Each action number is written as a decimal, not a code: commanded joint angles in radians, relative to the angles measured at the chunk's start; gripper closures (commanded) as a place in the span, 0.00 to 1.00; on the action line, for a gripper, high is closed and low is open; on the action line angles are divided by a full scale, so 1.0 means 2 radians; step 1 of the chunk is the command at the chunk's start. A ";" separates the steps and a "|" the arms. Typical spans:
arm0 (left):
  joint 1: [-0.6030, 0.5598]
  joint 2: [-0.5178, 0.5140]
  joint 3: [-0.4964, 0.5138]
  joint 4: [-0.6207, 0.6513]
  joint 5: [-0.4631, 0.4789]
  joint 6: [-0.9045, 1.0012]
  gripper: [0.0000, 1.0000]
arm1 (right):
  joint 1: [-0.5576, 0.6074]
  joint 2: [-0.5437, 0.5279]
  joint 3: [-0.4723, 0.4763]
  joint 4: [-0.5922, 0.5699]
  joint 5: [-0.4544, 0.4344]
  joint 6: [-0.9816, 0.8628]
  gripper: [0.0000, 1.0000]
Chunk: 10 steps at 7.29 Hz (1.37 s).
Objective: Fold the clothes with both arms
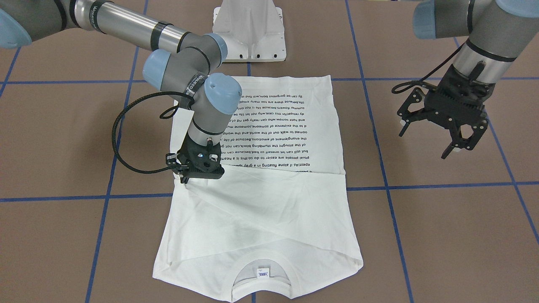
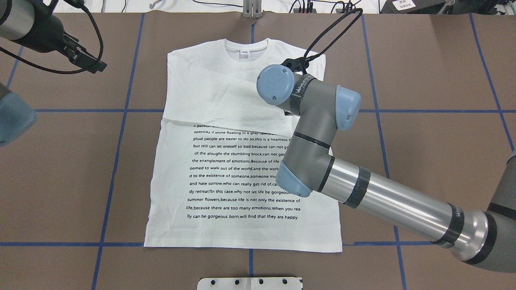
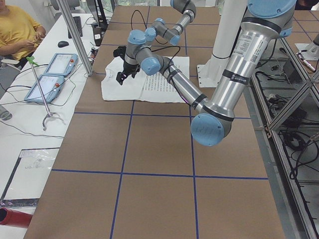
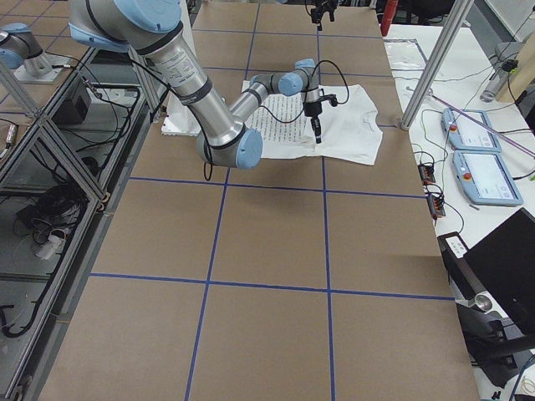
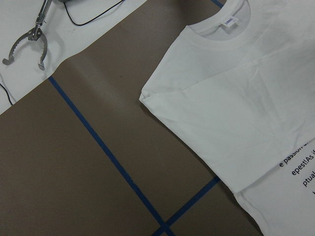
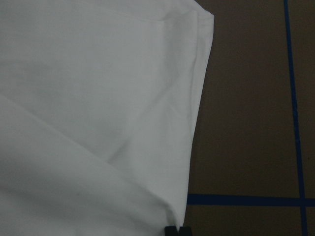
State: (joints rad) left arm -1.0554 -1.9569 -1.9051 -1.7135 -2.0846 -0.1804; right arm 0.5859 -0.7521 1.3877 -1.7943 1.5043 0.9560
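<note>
The white T-shirt lies flat on the brown table, collar away from the robot and black text nearer it. A white layer is folded across its upper half. My right gripper points down at the shirt's side edge, below the shoulder. Its tips look closed on the edge of the cloth, and creases spread from there. My left gripper is open and empty, in the air beside the shirt, off the cloth. The left wrist view shows the shirt's collar and shoulder, not the fingers.
The white pedestal base stands just behind the shirt's hem. Blue tape lines cross the table. A side table beyond the collar end holds control pendants and a metal grabber. A person in yellow sits there.
</note>
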 commanded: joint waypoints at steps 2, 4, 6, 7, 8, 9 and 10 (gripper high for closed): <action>0.001 0.003 -0.002 0.000 0.000 -0.001 0.00 | 0.006 -0.011 0.025 0.004 0.002 -0.004 0.00; 0.005 0.013 -0.007 0.001 0.001 -0.035 0.00 | 0.021 -0.029 0.119 0.010 0.071 0.009 0.00; 0.047 0.034 -0.039 -0.005 0.007 -0.146 0.00 | 0.003 -0.130 0.275 0.012 0.085 0.098 0.00; 0.079 0.065 -0.078 -0.006 0.008 -0.194 0.00 | -0.024 -0.166 0.330 0.013 0.082 0.148 0.00; 0.115 0.097 -0.123 -0.014 0.025 -0.251 0.00 | -0.059 -0.190 0.378 0.019 0.063 0.196 0.00; 0.163 0.129 -0.147 -0.039 0.055 -0.314 0.00 | -0.104 -0.210 0.409 0.019 0.027 0.230 0.00; 0.214 0.160 -0.150 -0.095 0.099 -0.386 0.00 | -0.141 -0.238 0.433 0.019 0.000 0.257 0.00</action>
State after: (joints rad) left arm -0.7548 -1.7199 -2.1679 -1.7956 -1.9812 -0.7739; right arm 0.4069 -1.1573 2.1723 -1.7583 1.5779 1.3842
